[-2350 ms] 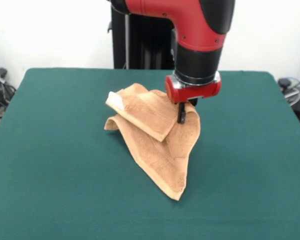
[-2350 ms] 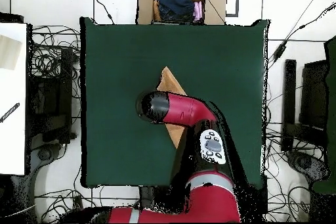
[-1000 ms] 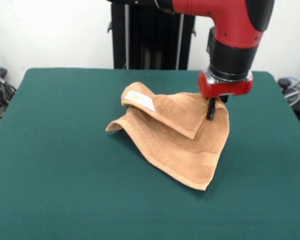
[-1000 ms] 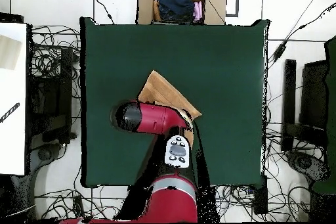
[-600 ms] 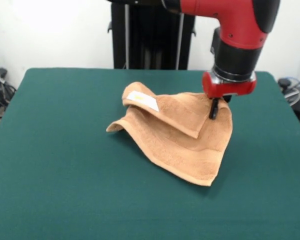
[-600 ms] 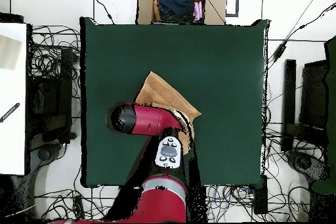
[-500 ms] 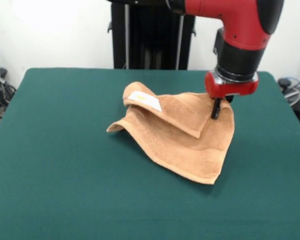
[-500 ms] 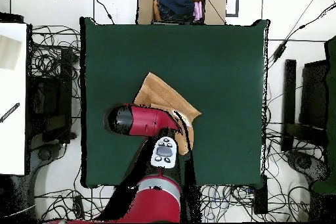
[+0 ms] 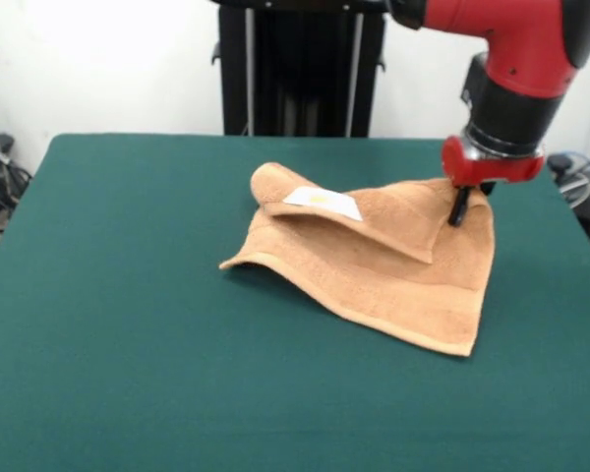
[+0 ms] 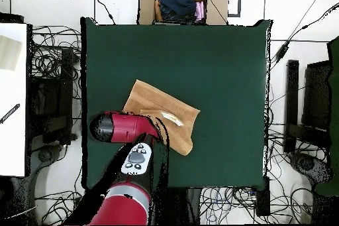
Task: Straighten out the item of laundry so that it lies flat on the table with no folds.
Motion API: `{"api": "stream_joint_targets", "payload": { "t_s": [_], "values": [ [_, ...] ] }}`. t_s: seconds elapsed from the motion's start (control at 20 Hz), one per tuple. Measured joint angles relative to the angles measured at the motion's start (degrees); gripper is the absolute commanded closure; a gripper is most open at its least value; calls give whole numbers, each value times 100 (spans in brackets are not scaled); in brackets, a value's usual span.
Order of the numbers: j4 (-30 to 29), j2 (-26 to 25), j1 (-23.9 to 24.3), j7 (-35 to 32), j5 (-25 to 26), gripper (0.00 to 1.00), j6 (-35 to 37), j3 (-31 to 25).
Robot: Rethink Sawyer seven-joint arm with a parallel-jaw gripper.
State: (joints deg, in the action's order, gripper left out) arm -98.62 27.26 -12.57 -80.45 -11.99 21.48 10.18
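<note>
The item of laundry (image 9: 374, 275) is a peach-orange towel on the green table (image 9: 128, 344), partly spread. One flap with a white label (image 9: 323, 203) is still folded over its top. My gripper (image 9: 459, 209) is shut on the towel's far right corner and holds it a little above the table. From above, the item of laundry (image 10: 162, 111) lies left of the middle of the table (image 10: 225, 57), and the red arm hides my gripper and that corner.
A cardboard box (image 10: 180, 3) of clothes stands beyond the table's far edge in the overhead view. Cables and equipment lie on the floor around the table. A white surface (image 10: 12, 97) sits at the left.
My gripper has pulled the towel's corner to the right in the front view. The towel has stretched out wider and lower, and the folded flap has slid along with it.
</note>
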Motion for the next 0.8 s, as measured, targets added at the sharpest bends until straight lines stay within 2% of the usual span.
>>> {"api": "stream_joint_targets", "payload": {
  "t_s": [0.2, 0.8],
  "values": [
    [13, -70, -132, -172, -71, 100, 0, 82],
    [40, -101, -124, -280, -82, 100, 0, 145]
  ]
}}
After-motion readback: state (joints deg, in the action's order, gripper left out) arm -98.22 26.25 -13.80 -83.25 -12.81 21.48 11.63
